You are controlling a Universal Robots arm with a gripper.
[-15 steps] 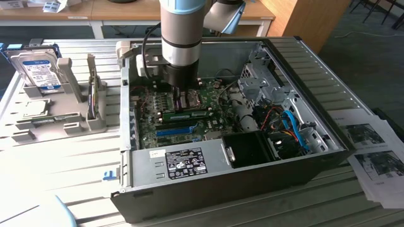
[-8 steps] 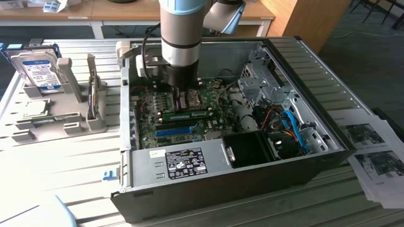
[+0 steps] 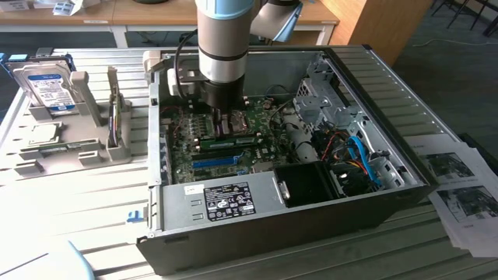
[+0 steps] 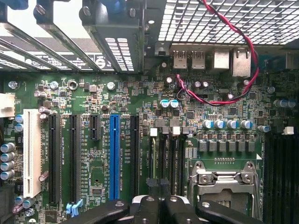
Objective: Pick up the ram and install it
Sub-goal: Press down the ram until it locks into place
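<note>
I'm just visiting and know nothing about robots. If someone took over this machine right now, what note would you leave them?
Gripper: shut, low inside the open computer case, just above the motherboard.
Ram: a thin green stick on the motherboard, right beside the gripper. I cannot tell whether the gripper grips it.
Done: the ram is inside the case, at the board.
Left: full seating of the ram is not confirmed.

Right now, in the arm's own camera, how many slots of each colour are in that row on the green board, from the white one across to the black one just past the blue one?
White slot: 1
Long black slots: 3
Short black slot: 1
Blue slot: 1
Total: 6
</note>
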